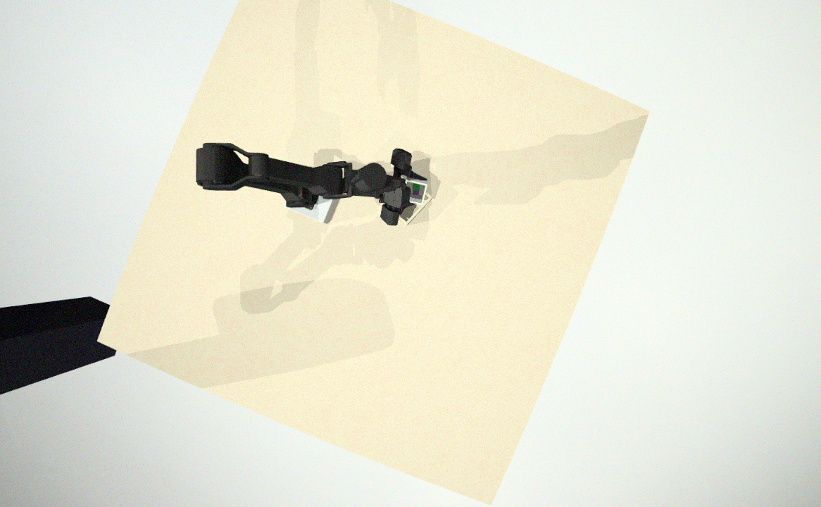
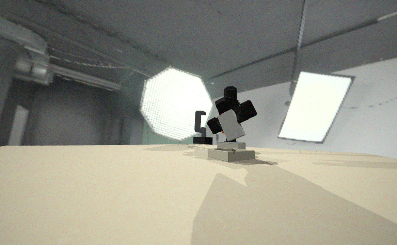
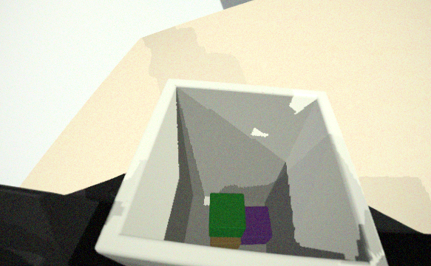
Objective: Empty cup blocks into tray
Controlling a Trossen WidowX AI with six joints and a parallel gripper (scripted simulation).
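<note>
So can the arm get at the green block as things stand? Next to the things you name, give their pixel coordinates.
Probably not: its pincer (image 1: 415,192) is shut on the white square cup (image 1: 416,201) (image 2: 231,125) (image 3: 215,248), and the small green block (image 1: 416,186) (image 3: 227,215) lies deep inside, behind the walls.

The cup is between the jaws, leaning sideways above the tray; inside it, one block lies left of a second block in the wrist view, partly covering a third block; the tray is on the tabletop; in the exterior view, the base plate lies behind the tray.
</note>
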